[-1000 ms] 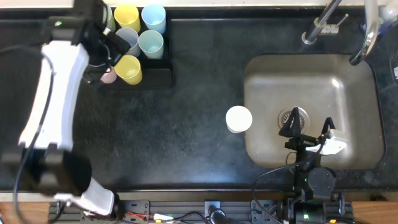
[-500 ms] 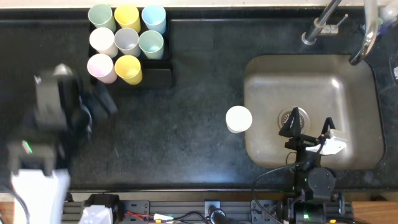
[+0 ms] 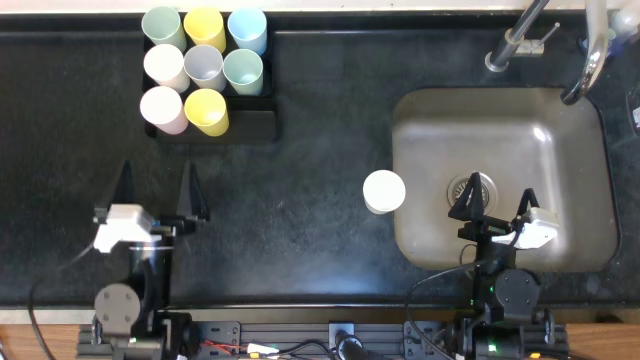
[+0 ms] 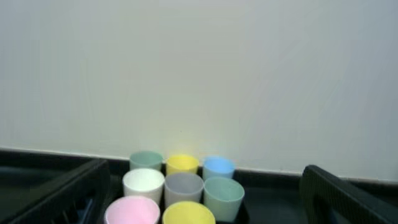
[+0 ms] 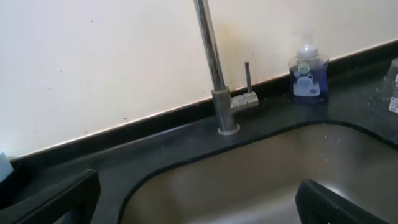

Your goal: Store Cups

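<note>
Near edge first: both arms sit pulled back close to their bases. Left gripper [image 3: 157,176] hangs over bare black countertop [image 3: 300,230], jaws spread wide, nothing between them. Right gripper [image 3: 499,188] sits over the sink [image 3: 410,110] basin, just beside the drain [image 3: 472,187], jaws also spread wide and holding nothing.

Between the two arms is a broad open stretch of counter. The one thing on it is the loose white cup [image 3: 384,191], standing just beside the sink's left rim, near the right gripper and well apart from the left. From above it reads as a plain white round; can't tell whether the mouth is up or down.

Farther back on the left is the black tray [image 3: 255,124], against the back edge of the counter and well apart from the left gripper. Eight cups are in it, upright and packed touching. Front row: pink cup [image 3: 162,106], yellow cup [image 3: 207,110]. Bare tray floor shows at the front right corner. Middle row is white, grey and mint; back row is green, yellow and blue.

Far right, the faucet [image 5: 211,68] rises from the counter behind the sink. A blue soap bottle [image 5: 308,74] stands at the pale wall [image 5: 124,56]. The bottle has a label, but the print is too small to read. No writing visible on the cups.
</note>
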{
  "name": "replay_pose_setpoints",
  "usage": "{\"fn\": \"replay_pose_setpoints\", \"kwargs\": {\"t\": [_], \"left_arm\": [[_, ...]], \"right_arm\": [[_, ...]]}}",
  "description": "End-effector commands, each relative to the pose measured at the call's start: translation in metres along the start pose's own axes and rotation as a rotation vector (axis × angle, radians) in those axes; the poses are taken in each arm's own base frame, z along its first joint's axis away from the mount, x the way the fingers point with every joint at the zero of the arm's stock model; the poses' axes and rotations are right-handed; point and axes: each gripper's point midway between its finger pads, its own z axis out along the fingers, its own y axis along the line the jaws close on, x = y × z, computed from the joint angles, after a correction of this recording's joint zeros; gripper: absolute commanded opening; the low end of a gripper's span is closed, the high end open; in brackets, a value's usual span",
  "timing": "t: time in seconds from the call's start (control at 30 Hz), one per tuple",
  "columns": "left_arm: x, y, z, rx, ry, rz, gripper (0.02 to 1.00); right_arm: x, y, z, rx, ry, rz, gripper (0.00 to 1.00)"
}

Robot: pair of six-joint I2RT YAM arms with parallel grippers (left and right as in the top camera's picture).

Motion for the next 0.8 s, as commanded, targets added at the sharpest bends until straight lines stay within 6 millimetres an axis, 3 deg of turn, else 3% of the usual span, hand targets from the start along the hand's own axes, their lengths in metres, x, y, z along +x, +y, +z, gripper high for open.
{"fn": "replay_pose_setpoints", "kwargs": {"t": [0.03, 0.37, 0.8], "left_arm": [[0.016, -0.001, -0.011, 0.015, 0.048, 0.132, 1.000], [0.101, 0.004, -0.027, 0.024, 0.348, 0.123, 1.000], [0.102, 0.005, -0.028, 0.017, 0.350, 0.124, 1.000]], "right_arm": [[0.003, -0.001, 0.000, 0.000, 0.000, 0.003, 1.000], [0.003, -0.001, 0.000, 0.000, 0.000, 0.003, 0.998], [0.003, -0.001, 0.000, 0.000, 0.000, 0.003, 0.996]]}}
